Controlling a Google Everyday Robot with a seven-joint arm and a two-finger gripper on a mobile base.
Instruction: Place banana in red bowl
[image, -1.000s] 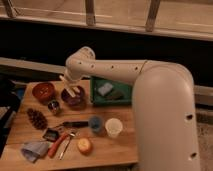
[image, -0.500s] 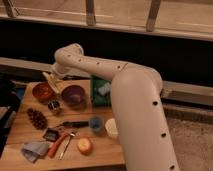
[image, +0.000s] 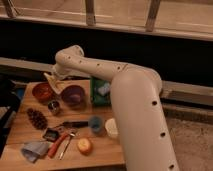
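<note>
Nearest me on the counter (image: 15, 132) sit the round orange fruit (image: 84, 145) and two small cups (image: 96, 124), none of them mine to touch. Farther back, beside the purple bowl (image: 73, 95), is the red bowl (image: 43, 92). My gripper (image: 53, 81) hangs just above its far right rim, clenched on the pale banana (image: 50, 79). I should center over the bowl's hollow, lower gently, and only then let go.

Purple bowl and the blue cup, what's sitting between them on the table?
Nothing: in the camera view, bare wood separates purple bowl from blue cup. The gripper, shut on the banana, hovers by the red bowl.
</note>
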